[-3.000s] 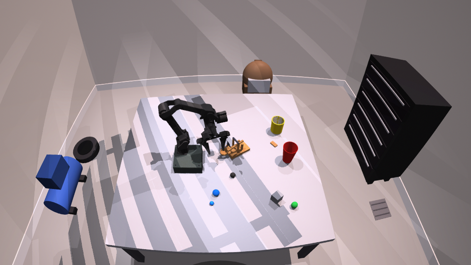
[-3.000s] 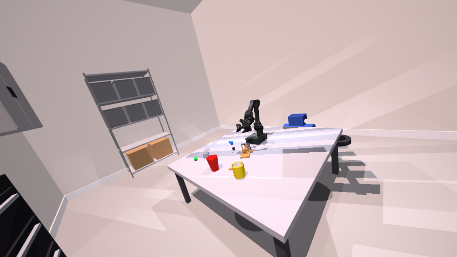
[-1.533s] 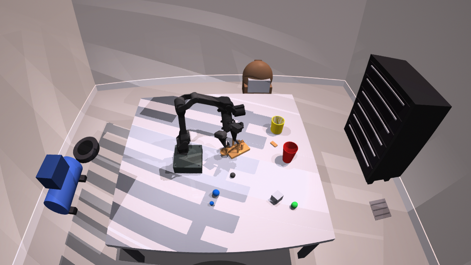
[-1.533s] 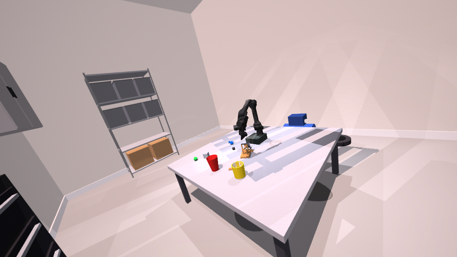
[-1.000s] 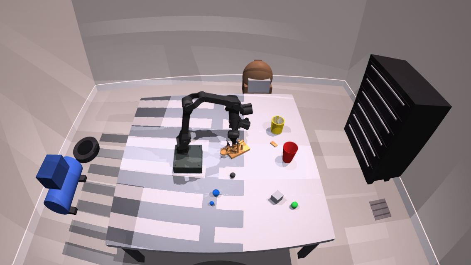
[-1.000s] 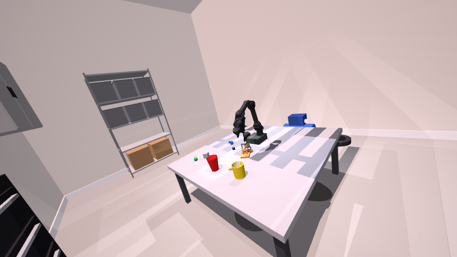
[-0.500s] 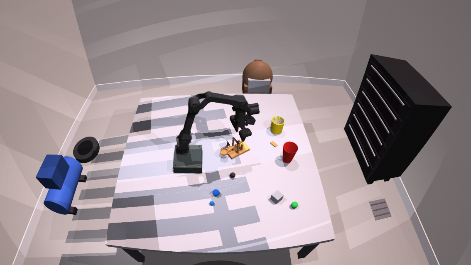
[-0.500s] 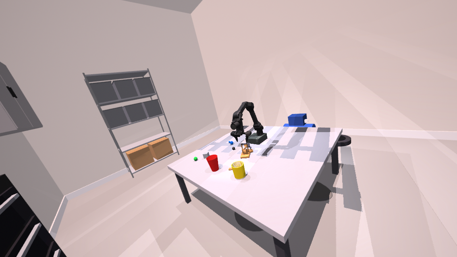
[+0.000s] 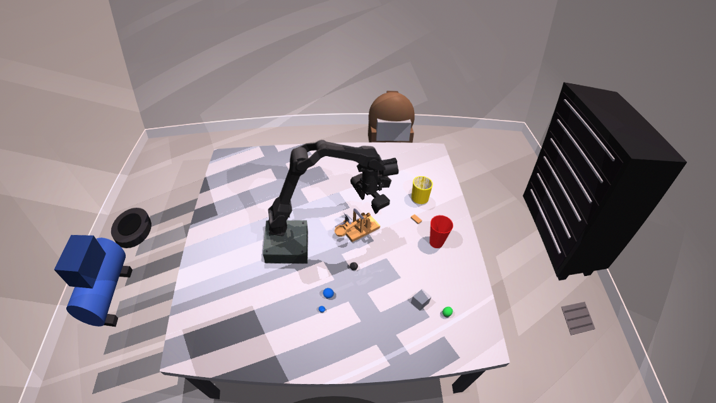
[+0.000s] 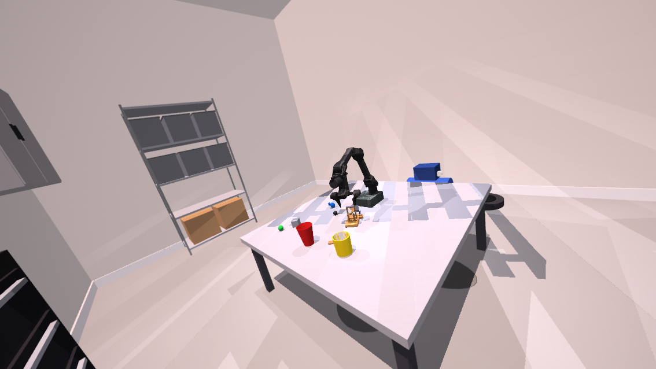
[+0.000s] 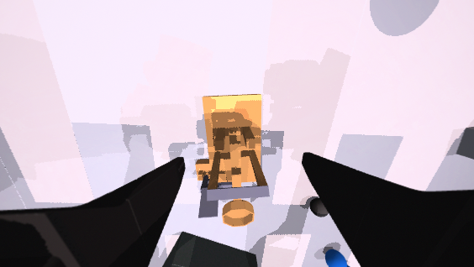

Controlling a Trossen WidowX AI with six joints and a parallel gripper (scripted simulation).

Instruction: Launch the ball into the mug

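The wooden catapult (image 9: 356,228) (image 10: 352,217) (image 11: 233,143) stands on the white table (image 9: 450,280), to the right of the arm's base. Its round cup (image 9: 340,231) (image 11: 238,212) is empty and points towards the base. My gripper (image 9: 370,196) (image 10: 343,196) (image 11: 244,159) is open and empty, hanging above the catapult. A black ball (image 9: 353,266) (image 10: 335,213) (image 11: 318,206) lies on the table in front of the catapult. The yellow mug (image 9: 422,189) (image 10: 342,244) stands upright to the right of the gripper.
A red cup (image 9: 440,230) (image 10: 305,233) stands near the mug, with a small orange block (image 9: 415,218) between them. Two blue balls (image 9: 328,292) (image 9: 321,309), a grey cube (image 9: 420,299) and a green ball (image 9: 447,311) lie nearer the front. The arm's base (image 9: 285,241) sits left of the catapult.
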